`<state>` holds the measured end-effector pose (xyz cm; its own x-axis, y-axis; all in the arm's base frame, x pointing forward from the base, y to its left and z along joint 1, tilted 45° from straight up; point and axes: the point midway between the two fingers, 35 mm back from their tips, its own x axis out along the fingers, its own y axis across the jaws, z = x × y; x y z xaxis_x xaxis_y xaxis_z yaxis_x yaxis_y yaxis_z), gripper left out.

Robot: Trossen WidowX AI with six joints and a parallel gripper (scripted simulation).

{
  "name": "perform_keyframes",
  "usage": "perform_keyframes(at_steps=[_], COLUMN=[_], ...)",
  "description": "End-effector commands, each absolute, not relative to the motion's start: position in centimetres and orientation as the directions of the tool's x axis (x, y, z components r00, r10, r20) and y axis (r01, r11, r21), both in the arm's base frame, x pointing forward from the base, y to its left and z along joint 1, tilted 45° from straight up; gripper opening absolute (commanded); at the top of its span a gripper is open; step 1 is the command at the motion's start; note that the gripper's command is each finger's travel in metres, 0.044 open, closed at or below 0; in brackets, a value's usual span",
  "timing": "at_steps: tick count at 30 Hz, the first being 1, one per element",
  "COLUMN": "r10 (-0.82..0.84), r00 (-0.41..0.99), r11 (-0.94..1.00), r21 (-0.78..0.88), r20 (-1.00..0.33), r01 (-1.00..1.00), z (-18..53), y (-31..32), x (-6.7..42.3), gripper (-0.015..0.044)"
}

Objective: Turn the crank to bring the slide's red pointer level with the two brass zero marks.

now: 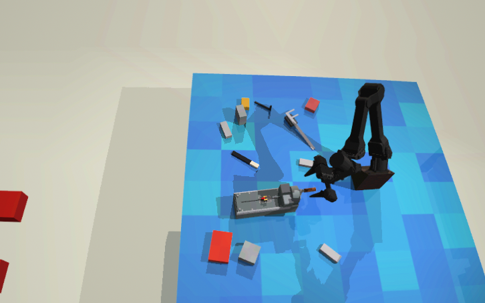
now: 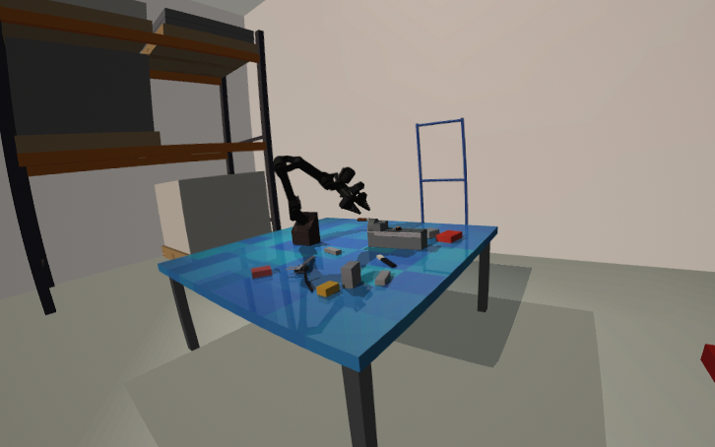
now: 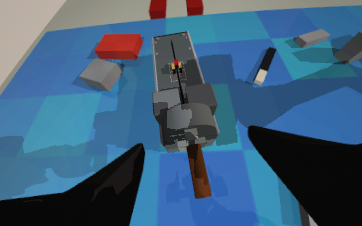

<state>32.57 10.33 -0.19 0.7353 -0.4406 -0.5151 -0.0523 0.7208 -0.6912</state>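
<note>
Only the wrist view shows the brown handle [image 3: 199, 172] lying between the released, empty jaws, blue tabletop [image 3: 56, 130] either side.

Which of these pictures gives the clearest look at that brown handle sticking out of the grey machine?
The wrist view: the handle fills the foreground, pointing from the machine toward the open tool. The top view shows it only as a small brown stub at the machine's end. In the exterior view it is too small to make out.

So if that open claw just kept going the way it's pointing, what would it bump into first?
Probably the brown crank handle, which lies between the open gripper fingers; depth is uncertain, so it might pass above.
</note>
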Motion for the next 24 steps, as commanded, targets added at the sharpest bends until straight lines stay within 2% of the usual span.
perform_keyframes(at_steps=[1, 24], r10=[-0.447, -0.447], r00=[0.725, 0.725], r11=[0.713, 0.712], r21=[-0.699, -0.699], r20=[-0.524, -0.523], r01=[-0.065, -0.065], z=[-1.2, -3.8], y=[9.6, 7.0], x=[32.4, 32.5], gripper=[0.0440, 0.0440])
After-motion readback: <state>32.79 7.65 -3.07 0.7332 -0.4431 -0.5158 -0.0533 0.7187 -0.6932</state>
